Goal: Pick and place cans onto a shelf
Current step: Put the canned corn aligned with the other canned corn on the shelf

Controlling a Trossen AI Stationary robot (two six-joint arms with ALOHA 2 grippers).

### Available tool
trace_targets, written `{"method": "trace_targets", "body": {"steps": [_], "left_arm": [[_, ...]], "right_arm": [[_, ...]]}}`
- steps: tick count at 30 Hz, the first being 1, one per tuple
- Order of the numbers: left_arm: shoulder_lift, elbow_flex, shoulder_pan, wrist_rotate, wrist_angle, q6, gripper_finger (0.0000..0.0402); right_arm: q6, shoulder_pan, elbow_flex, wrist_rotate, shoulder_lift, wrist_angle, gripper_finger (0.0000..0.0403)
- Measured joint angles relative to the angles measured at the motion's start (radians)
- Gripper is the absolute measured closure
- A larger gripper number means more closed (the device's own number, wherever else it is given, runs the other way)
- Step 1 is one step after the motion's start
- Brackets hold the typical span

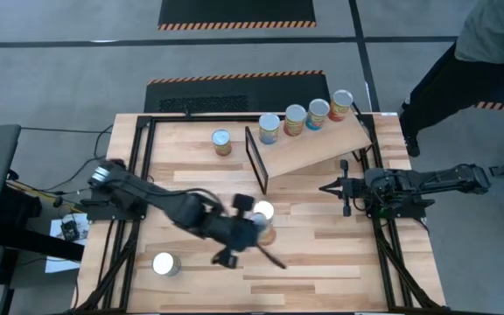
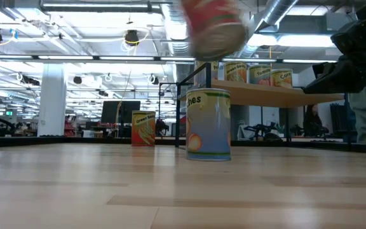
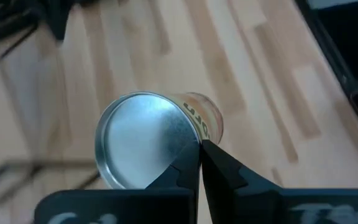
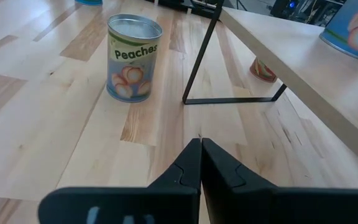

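Can (image 1: 165,263) upright near left front of table (image 1: 322,254). Left tool (image 1: 254,226) mid-table, over a second can (image 1: 263,213); fingers pressed together, tips pinching its silver rim (image 3: 143,148), holding it in the air. Another can (image 1: 222,141) stands at back, beside the black frame (image 1: 256,162). Tilted shelf (image 1: 318,149) carries four cans (image 1: 307,118) in a row along its back edge. Right tool (image 1: 346,187) at shelf's front right, fingers closed, empty
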Motion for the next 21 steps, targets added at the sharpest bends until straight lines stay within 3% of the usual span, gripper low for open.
{"method": "trace_targets", "body": {"steps": [8, 16, 21], "left_arm": [[0.206, 0.171, 0.115, 0.048, 0.027, 0.149, 0.0401], [0.314, 0.19, 0.161, 0.058, 0.085, 0.229, 0.0401], [0.319, 0.166, 0.174, 0.077, 0.153, 0.236, 0.0401]], "right_arm": [[0.0, 0.0, 0.0, 0.0, 0.0, 0.0, 0.0372], [0.0, 0.0, 0.0, 0.0, 0.0, -0.011, 0.0369], [0.0, 0.0, 0.0, 0.0, 0.0, -0.018, 0.0371]]}}
